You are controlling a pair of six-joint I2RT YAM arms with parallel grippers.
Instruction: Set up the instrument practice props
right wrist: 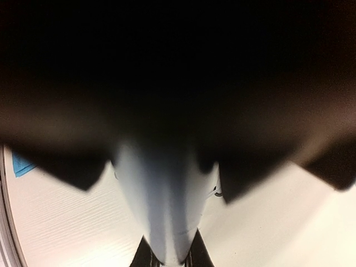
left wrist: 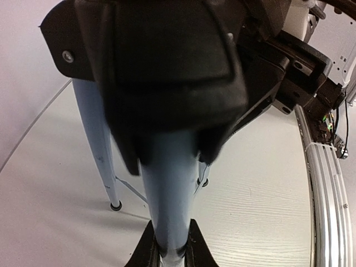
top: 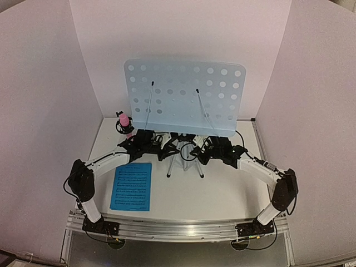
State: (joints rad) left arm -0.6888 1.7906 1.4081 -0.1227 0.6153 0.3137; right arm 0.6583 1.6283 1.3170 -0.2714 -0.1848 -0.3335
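The pale blue perforated music stand desk (top: 183, 92) stands upright at the back on its pale blue tripod (top: 183, 158). One bright blue sheet (top: 132, 186) printed with staves lies flat on the table at the front left; its corner (right wrist: 21, 164) shows in the right wrist view. My left gripper (top: 160, 149) reaches the tripod from the left. In its wrist view the left gripper (left wrist: 169, 247) is shut on a pale blue tube (left wrist: 167, 183) below the black hub (left wrist: 167, 67). From the right comes my right gripper (top: 199, 151); seen up close, the right gripper (right wrist: 169, 256) is shut on a tube (right wrist: 167, 206).
A pink microphone-like object (top: 123, 121) on a black base stands at the back left, beside the desk. Two silver page-holder arms (top: 149, 100) lie against the desk's face. White walls enclose the table on three sides. An aluminium rail (top: 178, 228) runs along the near edge.
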